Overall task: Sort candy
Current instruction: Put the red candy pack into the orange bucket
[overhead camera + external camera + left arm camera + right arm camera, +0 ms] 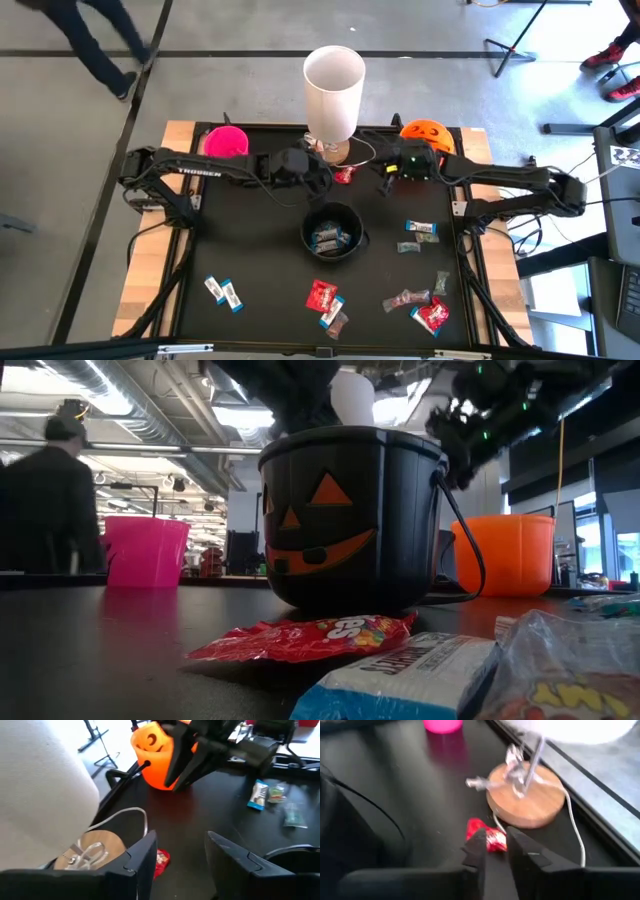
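Tabletop point(395, 795): red candy point(487, 836) beyond right gripper point(496, 845) fingertips.

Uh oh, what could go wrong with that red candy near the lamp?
1. The red candy lies close to the lamp's wooden base and its cord; the right pincer might snag the cord.
2. The left pincer, open, is close by too, so the two arms might bump.
3. The right pincer is only slightly open, so the wrapper may slide away instead of being caught.

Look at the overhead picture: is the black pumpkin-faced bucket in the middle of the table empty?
No. The black pumpkin-faced bucket already holds several blue-and-white wrapped candy bars, visible through its open top.
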Motion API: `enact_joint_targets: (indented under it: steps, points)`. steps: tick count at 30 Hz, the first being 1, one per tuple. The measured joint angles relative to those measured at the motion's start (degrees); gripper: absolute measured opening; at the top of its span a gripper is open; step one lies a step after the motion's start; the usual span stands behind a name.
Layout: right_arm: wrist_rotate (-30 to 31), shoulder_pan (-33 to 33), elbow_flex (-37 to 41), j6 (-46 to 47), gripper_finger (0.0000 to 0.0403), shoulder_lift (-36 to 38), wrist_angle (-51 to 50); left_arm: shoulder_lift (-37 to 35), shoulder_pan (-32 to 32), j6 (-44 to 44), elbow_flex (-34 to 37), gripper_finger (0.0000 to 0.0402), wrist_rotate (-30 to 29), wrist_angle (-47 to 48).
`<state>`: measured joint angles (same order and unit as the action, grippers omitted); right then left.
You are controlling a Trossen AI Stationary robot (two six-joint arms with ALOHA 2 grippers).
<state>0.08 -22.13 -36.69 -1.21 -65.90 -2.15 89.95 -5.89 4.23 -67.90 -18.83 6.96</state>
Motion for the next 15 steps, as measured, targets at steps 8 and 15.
enact_joint_targets:
  steps: [8,15]
  points:
    - [-0.8,-0.4,4.6,-4.1,0.0166,-7.1,7.8,0.0,-1.9,-0.1,0.0,0.0156,5.1,-5.1]
    - [-1.2,-0.4,2.7,-0.5,0.019,-17.6,12.2,0.0,-3.6,-0.3,0.0,0.0156,8.9,-8.6]
